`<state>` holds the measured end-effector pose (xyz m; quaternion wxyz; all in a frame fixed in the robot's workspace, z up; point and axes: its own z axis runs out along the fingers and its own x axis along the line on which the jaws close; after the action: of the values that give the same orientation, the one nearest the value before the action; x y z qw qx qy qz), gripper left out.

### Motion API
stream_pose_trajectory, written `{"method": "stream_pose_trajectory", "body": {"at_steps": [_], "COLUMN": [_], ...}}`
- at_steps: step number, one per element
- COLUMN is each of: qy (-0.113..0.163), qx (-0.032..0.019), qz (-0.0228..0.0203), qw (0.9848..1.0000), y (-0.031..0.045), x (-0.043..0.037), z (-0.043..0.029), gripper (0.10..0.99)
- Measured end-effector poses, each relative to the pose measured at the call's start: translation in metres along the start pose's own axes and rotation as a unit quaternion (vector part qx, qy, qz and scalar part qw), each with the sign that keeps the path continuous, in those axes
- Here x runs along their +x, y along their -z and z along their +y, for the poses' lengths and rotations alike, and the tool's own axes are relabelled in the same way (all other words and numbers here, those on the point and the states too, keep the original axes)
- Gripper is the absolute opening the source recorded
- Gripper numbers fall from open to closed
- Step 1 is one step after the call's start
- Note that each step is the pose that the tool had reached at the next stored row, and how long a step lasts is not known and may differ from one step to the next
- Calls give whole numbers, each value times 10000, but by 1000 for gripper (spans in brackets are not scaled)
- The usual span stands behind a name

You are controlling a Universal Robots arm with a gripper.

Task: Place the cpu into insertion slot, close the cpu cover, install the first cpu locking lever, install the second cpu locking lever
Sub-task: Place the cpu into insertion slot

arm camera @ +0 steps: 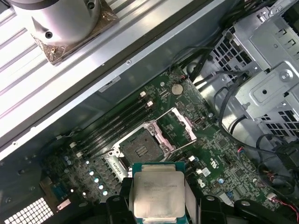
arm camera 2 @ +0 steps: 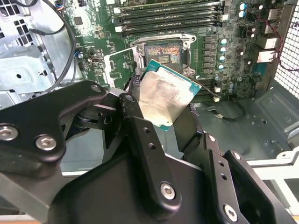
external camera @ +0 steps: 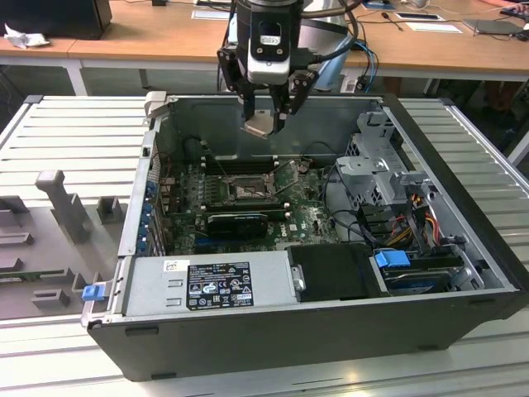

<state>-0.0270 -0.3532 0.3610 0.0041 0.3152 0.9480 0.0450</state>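
**Cpu gripped above the open slot**

Hangs at upper centre of the exterior view, over the open computer case: the gripper. Pinches the cpu between wide-set fingers, clamped on two opposite edges. Holds it tilted and well above the green circuit board, touching nothing else. Shows the pale metal face of the cpu in both wrist views, with a thin green border around it.

Places the insertion slot at mid-frame in the exterior view, on the board, lower in the picture than the gripper. Leaves its black square with the silvery rim exposed in both wrist views. Shows the cpu cover swung open just beside the slot, not over it, with board visible through its window.

Also in the exterior view: long black memory sticks just above the slot, a black ribbed card just below it, a power supply along the near wall. Sets the case on a slatted metal table.
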Motion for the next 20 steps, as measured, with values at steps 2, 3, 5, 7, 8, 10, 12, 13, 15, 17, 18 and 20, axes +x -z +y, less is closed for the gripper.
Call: {"method": "stream_pose_trajectory", "body": {"at_steps": [2, 3, 5, 7, 8, 10, 12, 13, 15, 17, 18, 20], "qy": [-119, -164, -302, -424, -490, -577, -671, -743, -831, -904, -977, -1065], "qx": [-3, -4, -6, -9, -11, -12, -14, -16, -17, -19, -20, -22], "qz": [-11, -15, -27, -38, -43, -51, -59, -66, -73, -80, -86, -94], "qw": [9999, 9999, 9995, 9991, 9988, 9983, 9977, 9972, 9965, 9959, 9952, 9943], "y": [-2, -2, -2, -3, -3, -3, -4, -4, -4, -5, -5, -5], "x": [0, 0, 0, 0, 0, 0, 0, 0, 0, 0, 0, 0], "z": [0, 0, 0, 0, 0, 0, 0, 0, 0, 0, 0, 0], "gripper": [529, 529, 529, 529, 529, 529, 529, 529, 529, 529, 529, 529]}}
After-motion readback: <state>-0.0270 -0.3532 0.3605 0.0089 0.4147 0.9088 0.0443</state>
